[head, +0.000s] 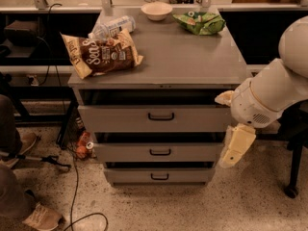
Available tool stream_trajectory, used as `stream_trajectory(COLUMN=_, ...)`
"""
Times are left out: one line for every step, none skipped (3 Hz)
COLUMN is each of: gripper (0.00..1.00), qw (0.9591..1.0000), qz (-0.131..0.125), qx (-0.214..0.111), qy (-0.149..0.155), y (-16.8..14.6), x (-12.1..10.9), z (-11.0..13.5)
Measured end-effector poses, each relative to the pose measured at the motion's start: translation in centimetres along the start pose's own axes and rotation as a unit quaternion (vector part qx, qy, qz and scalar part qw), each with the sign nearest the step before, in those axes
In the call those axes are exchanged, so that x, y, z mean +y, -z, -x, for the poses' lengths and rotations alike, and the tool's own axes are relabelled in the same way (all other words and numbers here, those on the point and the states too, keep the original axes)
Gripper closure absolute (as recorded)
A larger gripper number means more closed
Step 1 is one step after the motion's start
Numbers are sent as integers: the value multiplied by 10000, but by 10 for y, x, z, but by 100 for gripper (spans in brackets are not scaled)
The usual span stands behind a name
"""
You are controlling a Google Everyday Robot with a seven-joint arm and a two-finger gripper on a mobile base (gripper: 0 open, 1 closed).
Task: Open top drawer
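The top drawer [115, 119] is the highest and tallest of three grey fronts in the cabinet, directly under the grey worktop [192, 64]. Its small black loop handle [161, 116] sits at the middle of the front. A dark gap runs between the drawer's upper edge and the worktop, and the front appears pushed in.

The gripper [221, 131] is at the top drawer's right end, on a white arm [274, 90] that comes in from the right. It does not touch the handle. The fingers [236, 146] are cream. One pokes out beside the drawer's upper right corner. The other hangs down past its lower right corner, alongside the middle drawer [120, 153]. They are spread wide and hold nothing.

Below the top drawer come the middle drawer and the bottom drawer [125, 176], each with a similar handle.

Above the top drawer, a brown snack bag [101, 54] lies on the worktop's left part. A plastic bottle [113, 27] lies behind it. Further back are a pale bowl [156, 11] and, to the right, a green bag [199, 23].

Left of and below the top drawer, black cables [72, 186] trail over the speckled floor near a shoe [43, 218].
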State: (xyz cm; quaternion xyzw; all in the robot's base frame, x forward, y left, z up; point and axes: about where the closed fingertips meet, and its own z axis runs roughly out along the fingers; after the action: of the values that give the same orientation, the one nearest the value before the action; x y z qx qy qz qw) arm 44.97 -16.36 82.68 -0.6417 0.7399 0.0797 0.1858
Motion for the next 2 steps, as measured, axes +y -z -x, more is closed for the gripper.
stream_trajectory(gripper=0, qw=10000, qz=0, qx=1, qy=1, y=0, x=0, z=0)
stream_trajectory(gripper=0, qw=9997, qz=-138, qx=162, qy=-71, y=-13, x=-8, z=-18)
